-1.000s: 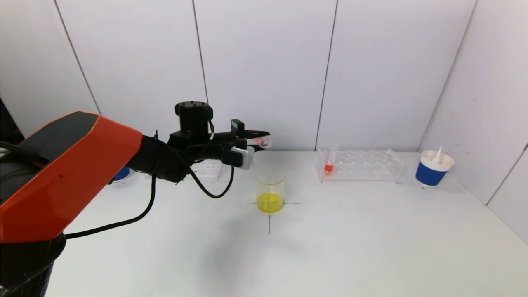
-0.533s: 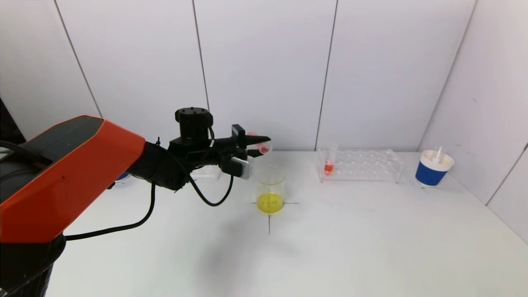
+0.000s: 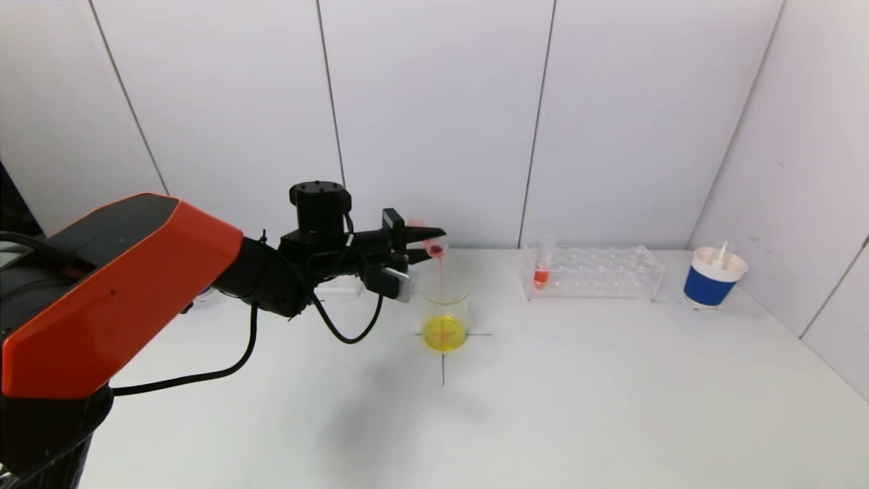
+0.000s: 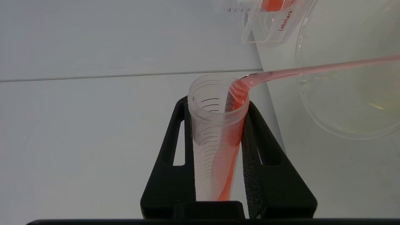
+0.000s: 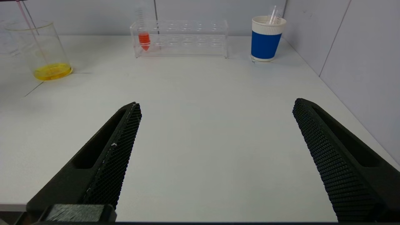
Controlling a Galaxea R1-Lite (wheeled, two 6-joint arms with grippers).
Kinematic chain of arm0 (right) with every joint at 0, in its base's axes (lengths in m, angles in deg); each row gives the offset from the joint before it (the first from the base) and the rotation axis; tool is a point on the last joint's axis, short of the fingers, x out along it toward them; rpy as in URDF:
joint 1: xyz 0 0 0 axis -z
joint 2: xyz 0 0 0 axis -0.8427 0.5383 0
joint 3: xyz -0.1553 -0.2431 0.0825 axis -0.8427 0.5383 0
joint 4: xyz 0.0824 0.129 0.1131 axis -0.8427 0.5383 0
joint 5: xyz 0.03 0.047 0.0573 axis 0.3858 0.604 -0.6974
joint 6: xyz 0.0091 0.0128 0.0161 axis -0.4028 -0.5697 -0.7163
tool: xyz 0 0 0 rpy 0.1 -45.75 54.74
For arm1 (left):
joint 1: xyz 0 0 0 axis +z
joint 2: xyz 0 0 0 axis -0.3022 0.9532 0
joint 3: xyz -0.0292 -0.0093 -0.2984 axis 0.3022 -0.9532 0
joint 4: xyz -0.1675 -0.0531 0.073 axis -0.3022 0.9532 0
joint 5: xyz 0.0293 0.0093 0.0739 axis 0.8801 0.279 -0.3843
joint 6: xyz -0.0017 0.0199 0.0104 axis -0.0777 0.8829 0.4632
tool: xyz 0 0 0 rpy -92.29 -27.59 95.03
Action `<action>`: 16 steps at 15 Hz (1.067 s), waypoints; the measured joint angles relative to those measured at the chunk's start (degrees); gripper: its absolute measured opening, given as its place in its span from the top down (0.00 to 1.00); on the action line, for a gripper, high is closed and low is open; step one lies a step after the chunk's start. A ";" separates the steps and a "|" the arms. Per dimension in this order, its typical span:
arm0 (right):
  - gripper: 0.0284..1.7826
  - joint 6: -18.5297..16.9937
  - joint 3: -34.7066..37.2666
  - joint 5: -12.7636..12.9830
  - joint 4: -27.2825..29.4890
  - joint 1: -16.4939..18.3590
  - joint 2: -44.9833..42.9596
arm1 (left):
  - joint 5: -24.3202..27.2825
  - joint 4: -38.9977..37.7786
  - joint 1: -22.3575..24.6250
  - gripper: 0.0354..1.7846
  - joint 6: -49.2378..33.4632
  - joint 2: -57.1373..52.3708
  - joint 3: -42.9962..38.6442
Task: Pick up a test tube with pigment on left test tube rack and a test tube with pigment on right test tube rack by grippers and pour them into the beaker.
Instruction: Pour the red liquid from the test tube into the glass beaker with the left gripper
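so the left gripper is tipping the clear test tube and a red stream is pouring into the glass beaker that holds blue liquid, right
Not quite: the liquid in the glass beaker is yellow, not blue, as the head view shows. The rest stands: the left gripper is shut on the tilted clear plastic test tube, and a thin red stream pours from its mouth into the beaker.

Two test tubes with red pigment: one tilted at frame centre (image 3: 433, 242), one upright in rack right of centre (image 3: 542, 263).
Two clear racks: one right of centre (image 3: 597, 272), one partly hidden behind arm, left of centre (image 3: 343, 282).
One glass beaker (image 3: 445, 312), centre, yellow liquid inside.
One blue-and-white paper cup (image 3: 713, 277), far right.
Two grippers: left gripper (image 3: 426, 242) at centre, right gripper (image 5: 215, 131) in lower half of right wrist view.
One black cross mark (image 3: 443, 363) on table, below beaker.
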 joint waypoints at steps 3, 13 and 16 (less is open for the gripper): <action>0.01 0.00 0.00 0.00 0.02 0.00 0.00 | -0.05 0.00 0.00 0.77 0.66 0.27 0.15; 0.01 0.00 0.00 0.00 0.02 0.00 0.00 | -0.46 0.06 -0.24 0.77 4.79 0.33 0.69; 0.01 0.00 0.00 -0.02 0.00 0.00 0.00 | -0.51 0.20 -0.46 0.77 6.28 0.13 1.33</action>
